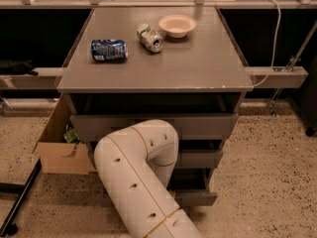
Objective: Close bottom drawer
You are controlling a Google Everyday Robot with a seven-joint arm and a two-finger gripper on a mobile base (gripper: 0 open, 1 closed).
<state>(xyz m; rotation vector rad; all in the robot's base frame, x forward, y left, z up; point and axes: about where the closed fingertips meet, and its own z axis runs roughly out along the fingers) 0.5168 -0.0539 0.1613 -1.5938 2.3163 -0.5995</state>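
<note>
At lower centre of the frame, the gripper is hidden behind the bend of the thick white jointed robot arm point(143, 172), which rises from the bottom edge and curls toward the drawer stack. Cannot tell if the claw is spread or closed, or what it touches.

Just right of the arm, the bottom drawer point(197, 198), a narrow grey flat front panel, sticks out from the cabinet with a dark open gap above it. Only its right part shows and the arm covers the rest. Above it is the mid-sized grey drawer front point(200, 158), also out a little. Above that is the widest grey drawer front point(208, 125), with a dark opening over it.

The flat grey cabinet top point(198, 66) fills the upper middle of the frame. On it are three things:
- A blue drink can point(109, 49) on its side at upper left; its white lettering is too blurred to read.
- A green-and-white dented can point(150, 37) on its side, near centre; label unreadable.
- A cream round bowl point(177, 25) just right of it, upright.

A brown cardboard box point(62, 150) stands open at left, against the cabinet side. The speckled beige floor point(267, 177) lies all around.
</note>
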